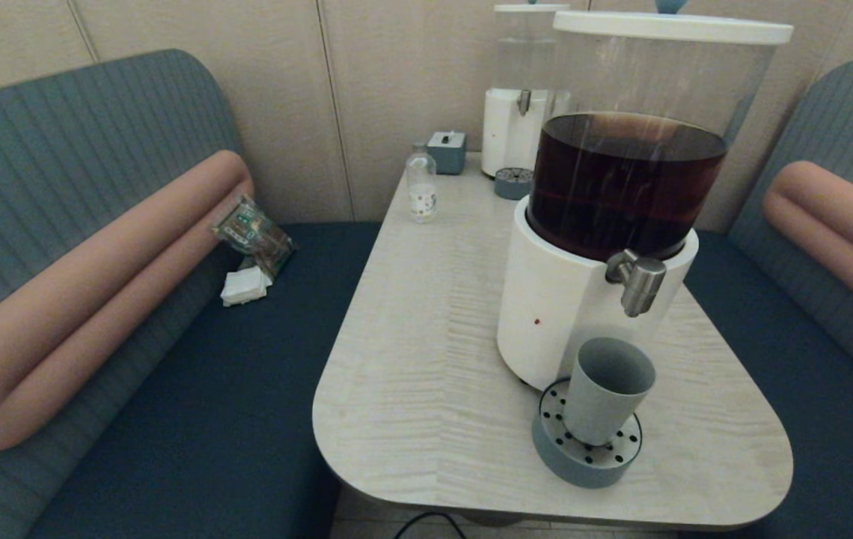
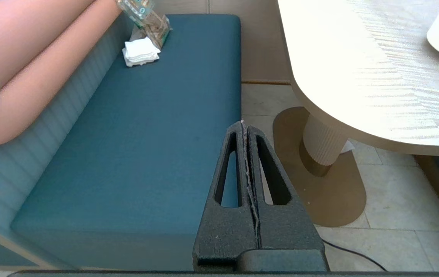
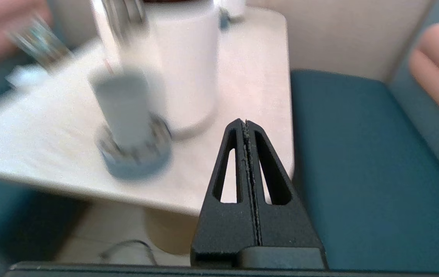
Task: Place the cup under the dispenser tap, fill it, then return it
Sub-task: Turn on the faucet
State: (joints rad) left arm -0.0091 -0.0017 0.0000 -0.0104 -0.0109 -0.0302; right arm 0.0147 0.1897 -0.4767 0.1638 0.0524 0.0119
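Note:
The grey-green cup (image 1: pixel 607 389) stands upright on a round perforated drip tray (image 1: pixel 587 449), right below the brushed-steel dispenser tap (image 1: pixel 640 281) of the big white-based dispenser of dark brown drink (image 1: pixel 621 187). No gripper shows in the head view. My right gripper (image 3: pixel 245 123) is shut and empty, hanging off the table's near right corner, apart from the cup (image 3: pixel 123 107). My left gripper (image 2: pixel 242 124) is shut and empty, low beside the table's left edge, over the blue seat.
A small clear bottle (image 1: pixel 421 183), a grey box (image 1: pixel 447 152) and a second dispenser of clear liquid (image 1: pixel 520 97) stand at the table's back. Blue benches with pink bolsters flank the table (image 1: pixel 426 359). A packet and white napkins (image 1: pixel 247 284) lie on the left bench.

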